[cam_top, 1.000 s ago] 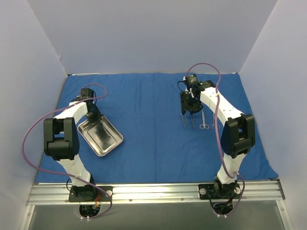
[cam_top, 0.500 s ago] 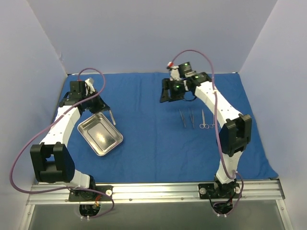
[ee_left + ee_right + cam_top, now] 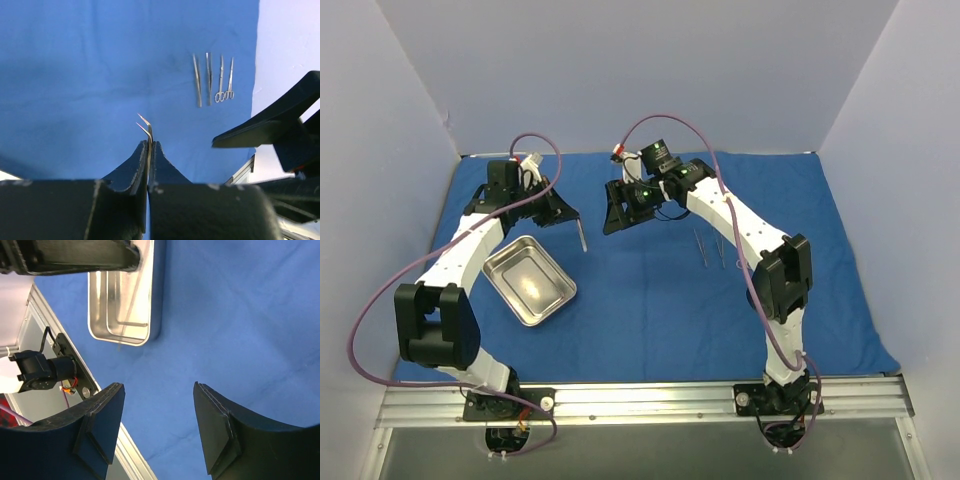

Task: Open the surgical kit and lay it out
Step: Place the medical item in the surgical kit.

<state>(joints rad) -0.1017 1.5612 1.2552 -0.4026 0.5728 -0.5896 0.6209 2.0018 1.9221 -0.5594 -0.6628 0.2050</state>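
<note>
- The left hand point(image 3: 150, 146) is clamped tight on a thin curved forceps point(image 3: 145, 125). The two silvery tips stick out past the fingers, in the air over the cloth.
- The right hand point(image 3: 158, 387) hangs close by, facing the left one, with its fingers well apart and nothing between them.
- A shiny steel tray point(image 3: 552, 264) sits on the cloth just near-left of the left hand.
- Four slim instruments point(image 3: 212, 80) lie side by side in a neat parallel row on the cloth's right half, two of them with ring handles.
- The royal-blue cloth point(image 3: 640, 300) lies spread out flat under everything.
</note>
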